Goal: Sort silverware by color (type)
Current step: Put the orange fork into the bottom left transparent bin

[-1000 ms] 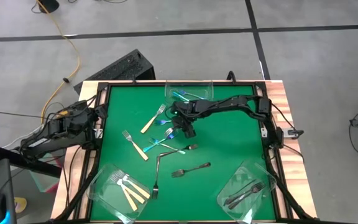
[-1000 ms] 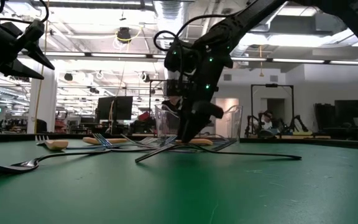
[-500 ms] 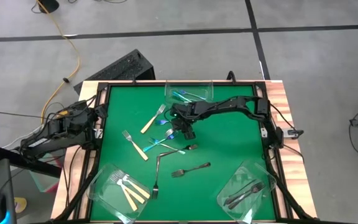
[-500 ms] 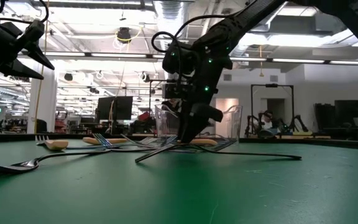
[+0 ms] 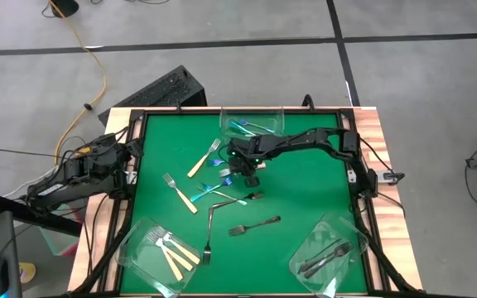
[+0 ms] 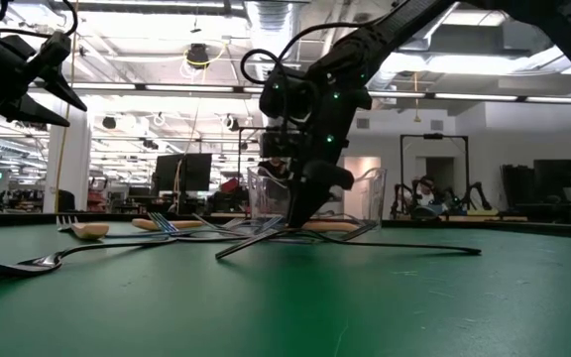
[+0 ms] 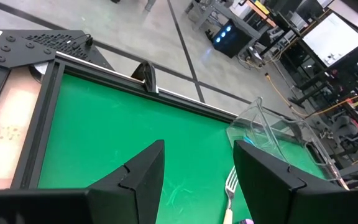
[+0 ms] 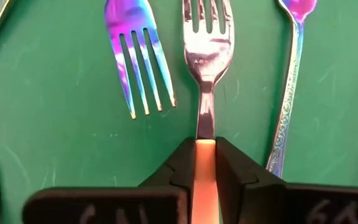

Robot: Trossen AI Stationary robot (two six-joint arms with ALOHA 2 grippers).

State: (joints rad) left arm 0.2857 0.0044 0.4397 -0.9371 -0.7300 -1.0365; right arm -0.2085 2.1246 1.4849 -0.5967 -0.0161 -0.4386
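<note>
Several forks lie scattered mid-table on the green mat (image 5: 305, 186). Among them are tan-handled ones (image 5: 200, 160), blue ones (image 5: 214, 189) and dark metal ones (image 5: 255, 224). My right gripper (image 5: 247, 176) stands over the cluster, pointing steeply down, and is shut on a tan-handled fork (image 8: 206, 43). A blue iridescent fork (image 8: 135, 59) and an ornate-handled fork (image 8: 288, 118) lie on either side of it. My left gripper (image 7: 197, 186) hangs open at the table's left edge, above the mat, with nothing between its fingers. My right gripper pinches the fork's tan handle (image 8: 204, 163) between its two fingers (image 8: 180, 169), just behind the silver neck. The fingers come from above, slanting down, one on each side of the handle. The fork's head (image 8: 207, 28) lies on the mat.
Three clear tubs stand on the mat. The one at the far edge (image 5: 252, 124) holds blue forks, the near-left one (image 5: 160, 252) tan-handled forks, and the near-right one (image 5: 330, 257) dark forks. A black frame (image 5: 354, 182) rims the table.
My right gripper has stayed over the fork cluster, rolled a little, and drawn its fingers together onto the tan handle. The fork has stayed on the mat.
</note>
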